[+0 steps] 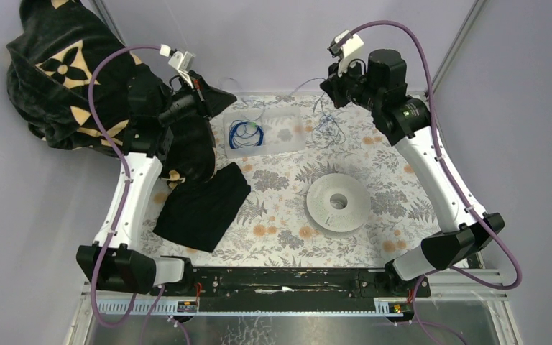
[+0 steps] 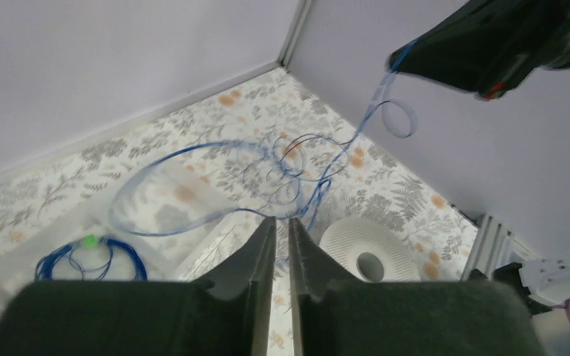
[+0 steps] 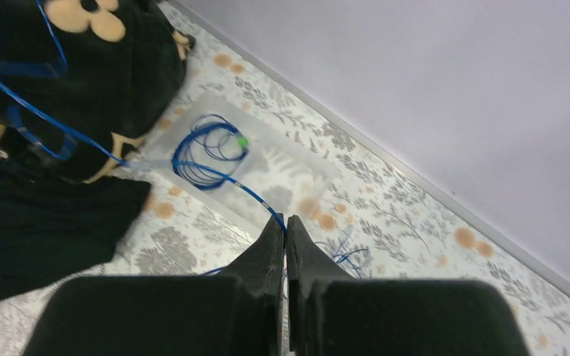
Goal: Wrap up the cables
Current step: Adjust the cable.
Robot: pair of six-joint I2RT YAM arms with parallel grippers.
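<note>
We read the step as gathering one cable (image 3: 246, 199) that hangs in the air between the two claws. The left gripper (image 2: 282, 222) is closed to a thin slit and the blue strand passes behind its tips, so we judge it is not pinching the cable. The right gripper (image 3: 286, 226) is pressed tight, with the same strand leaving its tips. Between them the cable sags in loose, crossing loops above the far side of the table, and part of it is blurred. A tangle (image 1: 328, 129) lies on the table below the right claw; we cannot tell if it is the same strand. A neat coil (image 1: 246, 133) sits in the clear tray (image 1: 291, 140).

To do this well, we think:
- Hold only light tension, because the strand is hair-fine and could slip out or snap.
- Anchor with one claw and lay even turns with the other.
- Open up the crossings before tightening.
- Steer loops off the black fabric (image 1: 50, 65), where they could snag.

Both arms reach forward to the far edge with wrists raised. The claws face each other across the tray, well apart. The left forearm passes beside the black cloth (image 1: 201, 205), and the right forearm passes beside the white roll (image 1: 338, 203).
</note>
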